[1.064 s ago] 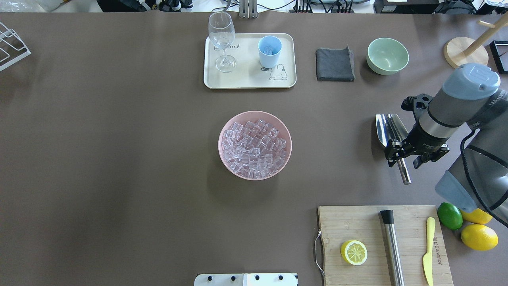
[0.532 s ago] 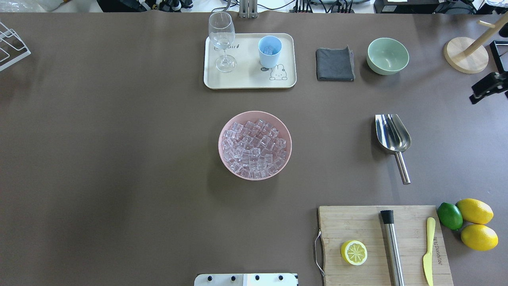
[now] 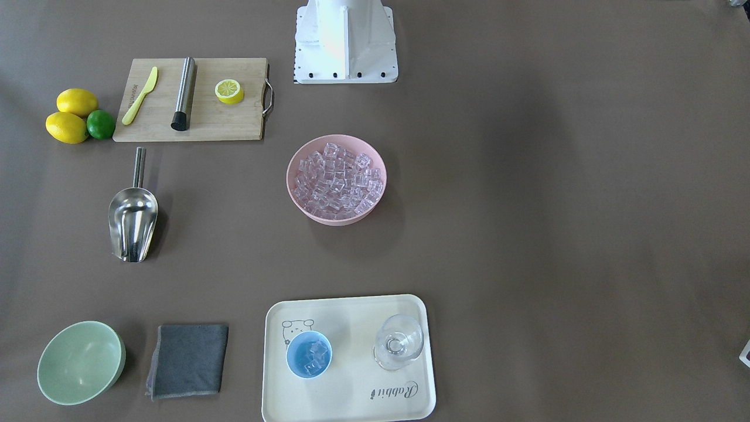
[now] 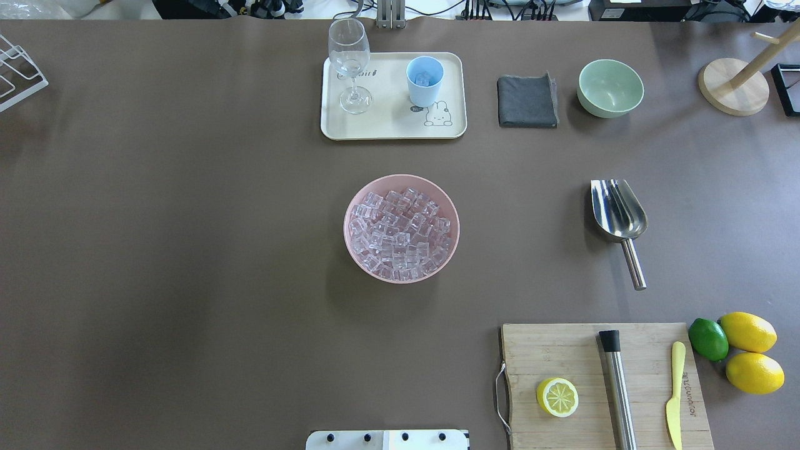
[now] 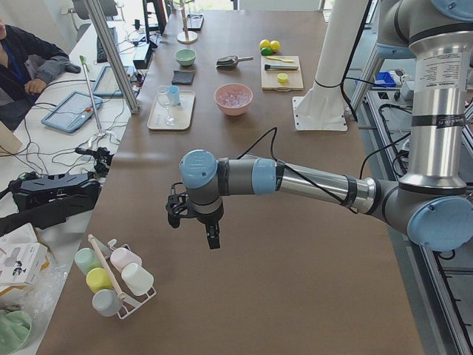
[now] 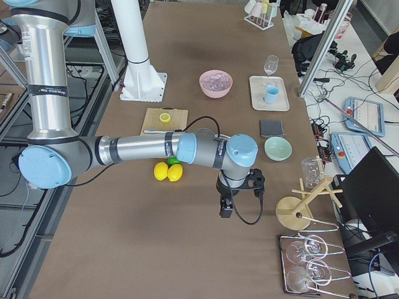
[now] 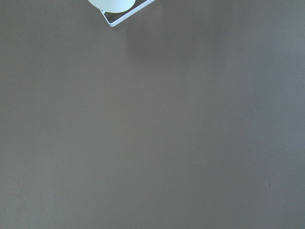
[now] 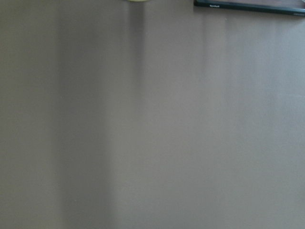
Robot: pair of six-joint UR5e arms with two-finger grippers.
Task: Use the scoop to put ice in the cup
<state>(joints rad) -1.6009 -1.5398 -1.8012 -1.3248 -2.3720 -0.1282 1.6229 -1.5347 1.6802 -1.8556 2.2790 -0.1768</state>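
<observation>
The ice [image 4: 400,234] is heaped in a pink bowl [image 4: 352,250] at the table's middle, also in the front view [image 3: 337,179]. The light-blue cup [image 4: 424,81] stands on a cream tray [image 4: 387,128] at the far side and holds a few cubes [image 3: 310,354]. The steel scoop [image 4: 619,215] lies alone on the table to the right, handle toward the robot. My left gripper [image 5: 194,225] shows only in the left side view, over the table's left end. My right gripper [image 6: 242,198] shows only in the right side view, over the right end. I cannot tell whether either is open.
A stemmed glass [image 4: 349,62] stands on the tray beside the cup. A grey cloth [image 4: 527,101] and a green bowl [image 4: 610,87] lie to the right. A cutting board [image 4: 600,387] carries a lemon half, steel cylinder and knife. A cup rack [image 5: 114,277] is near the left gripper.
My right arm has pulled away from the scoop's handle to the right and left the overhead view. The scoop stays lying where it was.
</observation>
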